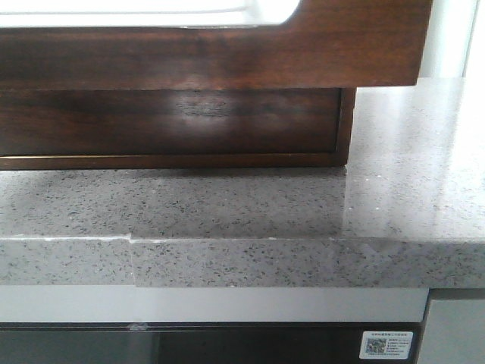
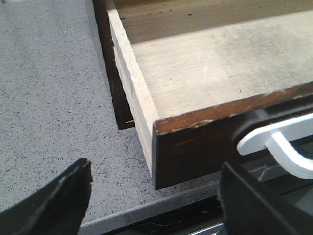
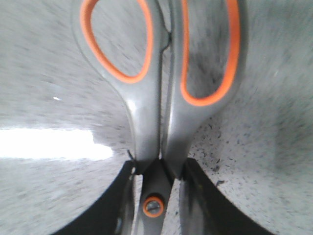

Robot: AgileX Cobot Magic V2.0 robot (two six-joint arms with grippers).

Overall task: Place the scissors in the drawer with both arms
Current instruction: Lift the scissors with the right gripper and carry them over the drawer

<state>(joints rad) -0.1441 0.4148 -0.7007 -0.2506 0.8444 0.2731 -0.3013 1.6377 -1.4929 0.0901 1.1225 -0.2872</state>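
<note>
Right wrist: gray-orange plastic scissors (image 3: 161, 98)

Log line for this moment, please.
drawer: dark reddish-brown glossy wooden drawer open, empty | right gripper: shut on grey orange-lined scissors | left gripper: open, near drawer corner

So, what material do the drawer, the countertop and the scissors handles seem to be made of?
The drawer looks wooden: glossy dark brown front, pale, bare, grainy bottom, finish chipped along the front edge. The countertop looks like polished grey speckled stone, possibly engineered; it reflects light. The scissors handles look like grey plastic with orange lining in the loops, perhaps rubbery. The right gripper holds them near the pivot.
</note>
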